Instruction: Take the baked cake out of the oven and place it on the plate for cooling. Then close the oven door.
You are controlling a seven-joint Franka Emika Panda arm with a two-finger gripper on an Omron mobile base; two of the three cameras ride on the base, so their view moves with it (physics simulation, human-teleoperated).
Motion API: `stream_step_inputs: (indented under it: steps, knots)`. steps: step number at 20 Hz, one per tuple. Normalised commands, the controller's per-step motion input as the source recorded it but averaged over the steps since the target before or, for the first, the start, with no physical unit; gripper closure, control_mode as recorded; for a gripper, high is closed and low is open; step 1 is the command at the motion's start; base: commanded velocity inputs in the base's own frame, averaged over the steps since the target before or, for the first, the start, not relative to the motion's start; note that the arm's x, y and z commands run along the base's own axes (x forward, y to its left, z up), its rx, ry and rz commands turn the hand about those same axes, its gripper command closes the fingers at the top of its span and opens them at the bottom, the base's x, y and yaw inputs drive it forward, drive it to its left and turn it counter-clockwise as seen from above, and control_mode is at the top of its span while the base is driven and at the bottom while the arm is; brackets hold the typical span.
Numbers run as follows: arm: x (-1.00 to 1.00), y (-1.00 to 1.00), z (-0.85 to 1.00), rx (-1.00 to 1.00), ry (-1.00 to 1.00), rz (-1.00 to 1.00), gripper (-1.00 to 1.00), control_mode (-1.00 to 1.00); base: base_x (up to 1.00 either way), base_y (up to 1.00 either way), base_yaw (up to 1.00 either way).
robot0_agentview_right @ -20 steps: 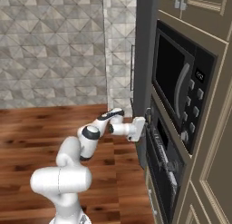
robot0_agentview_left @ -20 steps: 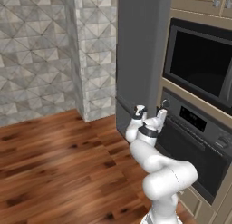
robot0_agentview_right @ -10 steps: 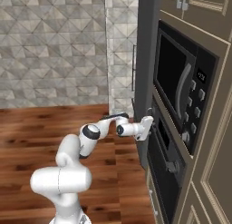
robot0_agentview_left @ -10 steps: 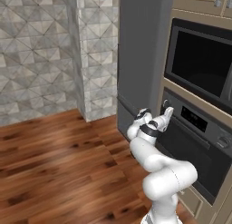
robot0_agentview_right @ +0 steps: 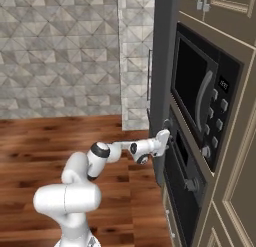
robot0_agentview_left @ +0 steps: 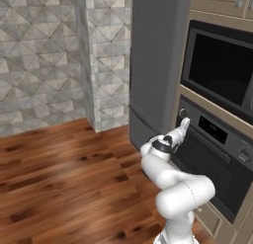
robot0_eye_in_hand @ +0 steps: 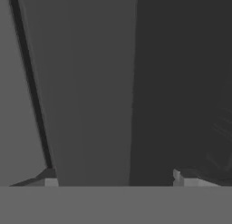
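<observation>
The oven point(robot0_agentview_left: 217, 164) is built into the wall under the microwave, and its dark glass oven door point(robot0_agentview_left: 202, 161) is shut. My gripper point(robot0_agentview_left: 184, 123) reaches the left end of the door's grey bar handle point(robot0_agentview_left: 210, 148), just below the left knob point(robot0_agentview_left: 182, 112). In the hand view the gripper point(robot0_eye_in_hand: 113, 182) is open. Its fingertips point(robot0_eye_in_hand: 49, 182) stand wide apart on either side of the grey handle bar point(robot0_eye_in_hand: 90, 105). From the right, the gripper point(robot0_agentview_right: 166, 134) is against the oven front point(robot0_agentview_right: 177, 191). The baked cake is hidden behind the shut door. The plate is out of view.
The microwave point(robot0_agentview_left: 222, 72) sits directly above the oven, with its vertical handle point(robot0_agentview_right: 201, 103) and button panel on the right. A tall grey fridge panel point(robot0_agentview_left: 155, 65) stands just left of the oven. Open wood floor point(robot0_agentview_left: 64, 174) lies behind the arm.
The hand has moved forward to the oven front, reaching the left end of the door handle. The jaws narrowed a little and stayed apart.
</observation>
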Motion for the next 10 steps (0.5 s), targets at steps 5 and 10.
stream_step_inputs:
  steps: [5,10]
  knots:
    - [0.08,-0.02,0.0,0.0,0.01,-0.01,-1.0,-1.0,0.0,0.0,0.0]
    - [0.02,0.0,0.0,0.0,0.0,0.0,-1.0,-1.0,0.0,0.0,0.0]
